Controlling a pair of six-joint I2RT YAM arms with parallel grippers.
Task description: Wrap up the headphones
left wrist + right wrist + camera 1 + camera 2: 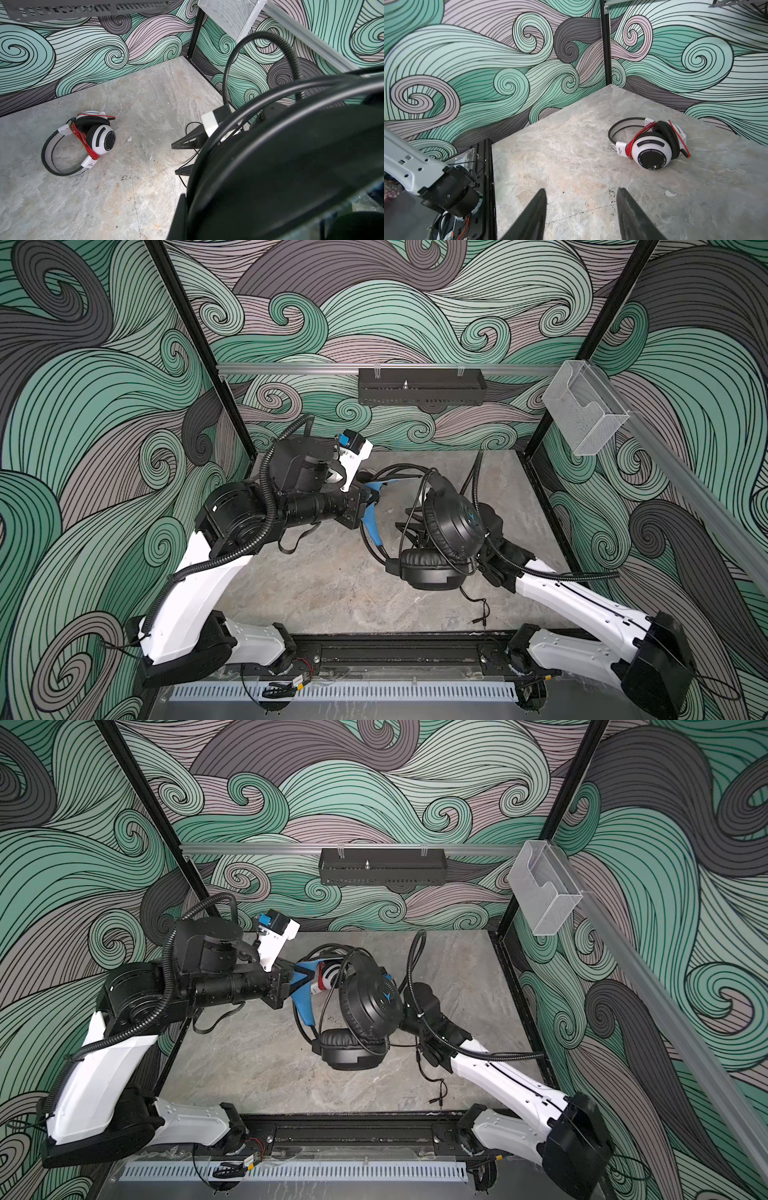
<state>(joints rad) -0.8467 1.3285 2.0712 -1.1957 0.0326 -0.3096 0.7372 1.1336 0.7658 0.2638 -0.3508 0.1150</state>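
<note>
Progress looks about halfway: white headset (101, 141) lies on the surface (332, 593), its red cord (80, 135) wound round it. Left end effector (371, 499) clamps the raised black headset (451, 526), whose cord end (485, 608) trails loose; right end effector (581, 190) hangs released, empty.

Grey marbled tabletop (332, 593) across lower middle. Lying on it just above centre in a top view: white over-ear headset (329, 974) with black pads, red cord (83, 137) wound round. Lower right of centre: plug end of a thin black cord (478, 620).
</note>
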